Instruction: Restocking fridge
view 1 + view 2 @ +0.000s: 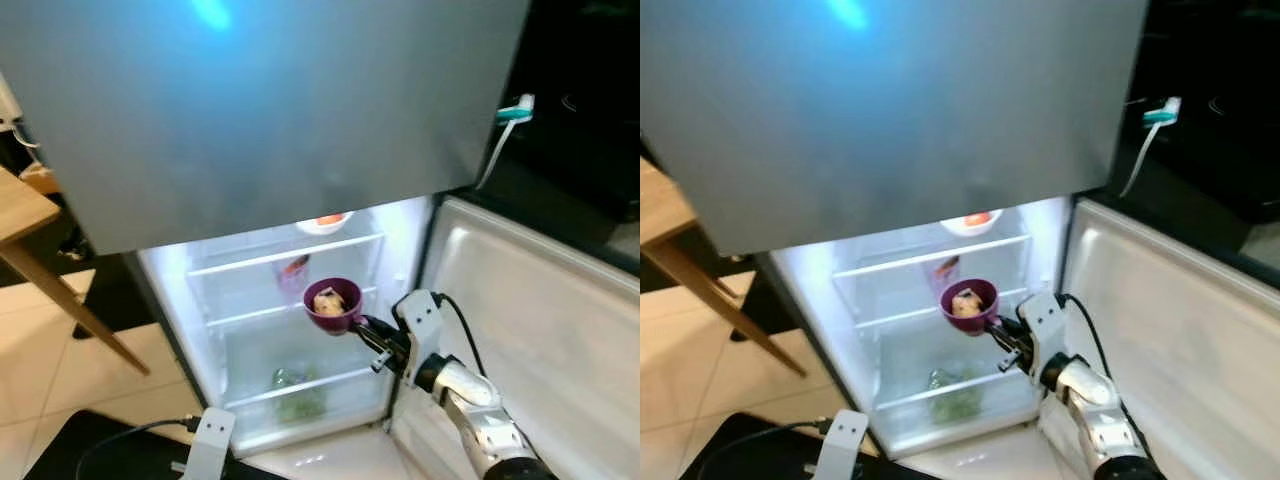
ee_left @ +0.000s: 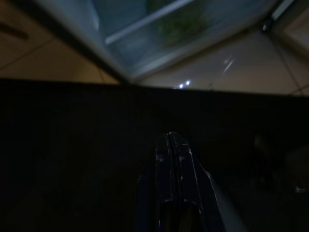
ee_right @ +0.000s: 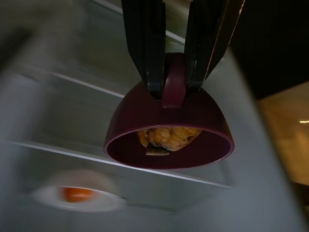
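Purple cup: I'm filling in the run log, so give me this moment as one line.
right gripper: shut on purple cup handle | cup: food inside, held before open fridge shelves | left gripper: shut, idle, low

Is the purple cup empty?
No, the purple cup held by the right claw has a lump of brownish food inside.

I can read no text, label, brand, number or sign anywhere from here. The grey fridge door (image 1: 260, 110), the lit white shelves (image 1: 285, 255) and the purple plastic cup (image 3: 169, 128) all look plain, and the blur would hide any small print.
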{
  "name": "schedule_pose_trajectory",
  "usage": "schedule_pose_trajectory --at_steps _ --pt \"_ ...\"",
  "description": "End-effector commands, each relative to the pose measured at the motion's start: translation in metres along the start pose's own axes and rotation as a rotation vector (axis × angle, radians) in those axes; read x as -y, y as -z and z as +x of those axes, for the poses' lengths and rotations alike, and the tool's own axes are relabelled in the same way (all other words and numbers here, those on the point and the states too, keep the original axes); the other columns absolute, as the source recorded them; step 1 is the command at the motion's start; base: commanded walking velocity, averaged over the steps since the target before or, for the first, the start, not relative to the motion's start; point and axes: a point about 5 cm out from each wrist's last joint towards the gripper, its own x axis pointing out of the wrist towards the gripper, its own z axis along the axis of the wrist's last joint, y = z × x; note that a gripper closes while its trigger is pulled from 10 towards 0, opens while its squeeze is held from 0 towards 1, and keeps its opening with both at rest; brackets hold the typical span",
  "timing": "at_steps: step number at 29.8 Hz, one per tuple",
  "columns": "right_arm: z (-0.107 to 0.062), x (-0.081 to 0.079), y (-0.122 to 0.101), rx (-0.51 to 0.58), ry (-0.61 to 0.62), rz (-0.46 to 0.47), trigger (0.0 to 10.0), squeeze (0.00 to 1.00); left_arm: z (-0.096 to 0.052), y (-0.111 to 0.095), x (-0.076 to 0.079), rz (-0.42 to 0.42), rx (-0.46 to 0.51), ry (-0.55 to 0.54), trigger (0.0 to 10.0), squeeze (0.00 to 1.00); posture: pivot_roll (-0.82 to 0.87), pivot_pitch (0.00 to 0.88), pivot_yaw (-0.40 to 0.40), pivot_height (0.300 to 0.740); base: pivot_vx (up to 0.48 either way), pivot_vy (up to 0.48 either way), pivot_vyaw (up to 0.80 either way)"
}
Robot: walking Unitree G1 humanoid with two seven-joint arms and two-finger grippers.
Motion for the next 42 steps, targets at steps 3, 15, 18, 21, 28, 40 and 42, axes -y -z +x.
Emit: schedule_pose_trajectory --at_steps 3,15,18,21,28,40,42 --pt "0.006 -0.008 -0.007 0.048 -0.041 -0.018 10.0 0.0 -0.002 0.007 -0.003 -0.012 -0.025 -0.013 10.0 0.0 -0.16 0.0 0.052 0.74 0.0 0.0 0.0" --pt "0.01 -0.017 -0.009 0.065 -0.086 -0.001 10.0 0.0 -0.001 0.004 -0.005 -0.012 -0.017 -0.017 10.0 0.0 -0.15 0.0 0.054 0.74 0.0 0.0 0.67" --pt "0.01 -0.017 -0.008 0.064 -0.084 0.003 10.0 0.0 -0.002 0.005 -0.006 -0.015 -0.02 -0.02 10.0 0.0 -0.15 0.0 0.054 0.74 0.0 0.0 0.8" --pt "0.01 -0.016 -0.009 0.066 -0.082 0.003 10.0 0.0 -0.002 0.006 -0.006 -0.019 -0.024 -0.02 10.0 0.0 -0.15 0.0 0.053 0.74 0.0 0.0 0.8" --pt "0.01 -0.013 -0.009 0.065 -0.063 -0.006 10.0 0.0 -0.002 0.006 -0.004 -0.024 -0.025 -0.019 10.0 0.0 -0.15 0.0 0.049 0.74 0.0 0.0 0.8" --pt "0.007 -0.002 -0.004 0.033 0.03 -0.028 10.0 0.0 -0.001 0.005 0.0 -0.007 -0.035 0.004 10.0 0.0 -0.16 0.0 0.054 0.74 0.0 0.0 0.07" --pt "0.007 -0.002 -0.003 0.032 0.035 -0.025 10.0 0.0 -0.001 0.005 0.0 -0.007 -0.034 0.007 10.0 0.0 -0.16 0.0 0.056 0.74 0.0 0.0 0.0"
